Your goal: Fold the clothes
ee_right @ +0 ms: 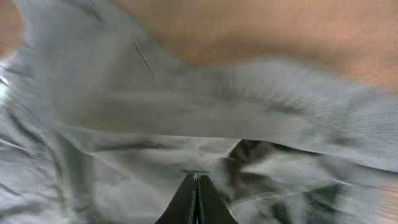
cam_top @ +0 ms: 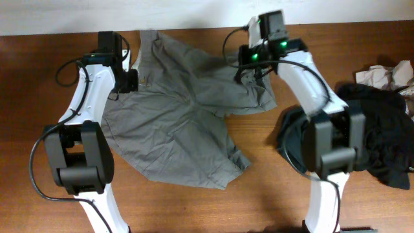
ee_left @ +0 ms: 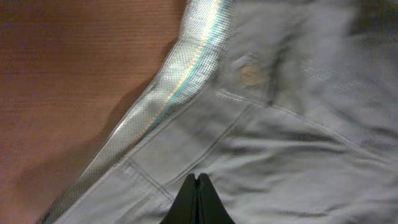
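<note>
You see the shorts point(cam_top: 181, 123) spread on the surface point(cam_top: 259, 188), left edge partly hidden beneath the left end effector point(ee_left: 198, 179) and upper right corner beneath the right end effector point(ee_right: 196, 177). Both are pressed together; blur keeps you from telling whether cloth is pinched.

Grey-olive shorts point(cam_top: 184, 123) lie spread on the table point(cam_top: 259, 188), apart from black garments point(cam_top: 381, 142)
</note>
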Tool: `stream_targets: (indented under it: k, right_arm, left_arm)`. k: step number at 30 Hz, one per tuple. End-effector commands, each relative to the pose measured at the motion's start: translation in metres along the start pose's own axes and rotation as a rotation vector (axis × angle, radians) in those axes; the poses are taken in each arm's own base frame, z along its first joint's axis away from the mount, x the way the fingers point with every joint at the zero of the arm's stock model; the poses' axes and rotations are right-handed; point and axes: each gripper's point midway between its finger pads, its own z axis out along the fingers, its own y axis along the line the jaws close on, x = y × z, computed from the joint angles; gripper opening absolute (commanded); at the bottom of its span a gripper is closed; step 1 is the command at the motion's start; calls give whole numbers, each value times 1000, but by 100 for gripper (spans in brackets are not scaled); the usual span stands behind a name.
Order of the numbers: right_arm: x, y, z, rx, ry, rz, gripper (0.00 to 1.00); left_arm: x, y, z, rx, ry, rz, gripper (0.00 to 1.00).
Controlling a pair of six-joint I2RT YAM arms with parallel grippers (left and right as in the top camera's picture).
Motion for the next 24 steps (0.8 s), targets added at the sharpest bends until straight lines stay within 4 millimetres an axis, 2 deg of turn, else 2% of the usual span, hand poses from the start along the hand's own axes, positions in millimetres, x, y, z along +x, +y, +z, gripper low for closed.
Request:
stream_targets:
  k: [1,3,5,6,8,15,16,20,24]
  right_arm:
    - [25,9,37,-83,73,25,4]
    - [30,8,51,-79,77,19,4]
    - [32,-2,57,-33,75,20,4]
    - [33,-14,59,25,74,22,4]
    - [34,-44,54,169,75,32,4]
    - [42,-106,35,381,104,81,4]
    - [43,-126,27,444,108,97,4]
    - [44,-155,14,510,107,133,4]
    - [44,-168,0,504,124,169,4]
  left_arm:
    - [-5,-25,3,134,-30,129,0]
    - [-1,-27,11,143,-12,147,0]
    - [7,-29,21,156,22,167,0]
    - [14,-30,28,160,50,171,0]
    - [27,-31,41,167,103,177,0]
    - [55,-33,71,179,211,173,0]
    - [61,-33,75,180,230,173,0]
    - [68,-26,78,138,253,178,0]
    - [70,-24,78,132,261,178,0]
